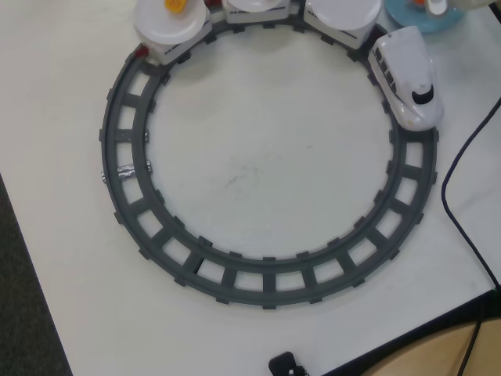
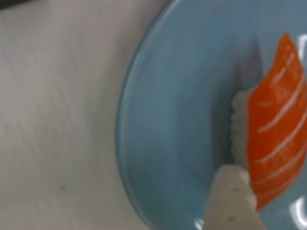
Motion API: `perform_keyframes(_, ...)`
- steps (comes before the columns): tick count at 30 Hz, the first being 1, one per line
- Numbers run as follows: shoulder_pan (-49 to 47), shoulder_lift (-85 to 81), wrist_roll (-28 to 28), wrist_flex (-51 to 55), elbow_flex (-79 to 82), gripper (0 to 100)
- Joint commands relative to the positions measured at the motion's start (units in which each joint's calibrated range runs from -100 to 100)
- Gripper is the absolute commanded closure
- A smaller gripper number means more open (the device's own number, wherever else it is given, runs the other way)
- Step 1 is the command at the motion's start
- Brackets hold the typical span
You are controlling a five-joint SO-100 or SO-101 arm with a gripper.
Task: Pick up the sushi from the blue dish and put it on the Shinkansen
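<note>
In the wrist view the orange sushi (image 2: 278, 124), striped white over a strip of rice, lies on the blue dish (image 2: 172, 124). One white finger (image 2: 231, 199) of my gripper rises from the bottom edge and touches the sushi's left side; the other finger is out of frame. In the overhead view only a slice of the blue dish (image 1: 407, 17) shows at the top right edge, with my gripper (image 1: 435, 6) above it, mostly cut off. The white Shinkansen (image 1: 407, 78) stands on the track just below the dish, its cars carrying white plates (image 1: 344, 17) along the top edge.
The grey circular track (image 1: 266, 282) fills the middle of the white table. A yellow piece (image 1: 176, 5) sits on the leftmost white plate (image 1: 166, 27). A black cable (image 1: 454, 172) runs down the right side. The table edge cuts across the bottom right.
</note>
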Motion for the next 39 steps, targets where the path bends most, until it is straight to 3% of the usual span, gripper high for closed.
perform_keyframes(1,1.5,5.2,0.4,4.5,-12.0,71)
perform_keyframes(12,0.3,16.9,1.4,11.6,-23.7,73)
perform_keyframes(15,-0.3,18.1,1.7,11.4,-23.9,81)
perform_keyframes(19,0.0,18.1,1.6,12.0,-26.3,100)
perform_keyframes(27,0.8,13.3,1.7,18.5,-28.2,98)
perform_keyframes(39,-3.8,-9.7,2.8,29.8,-27.3,98)
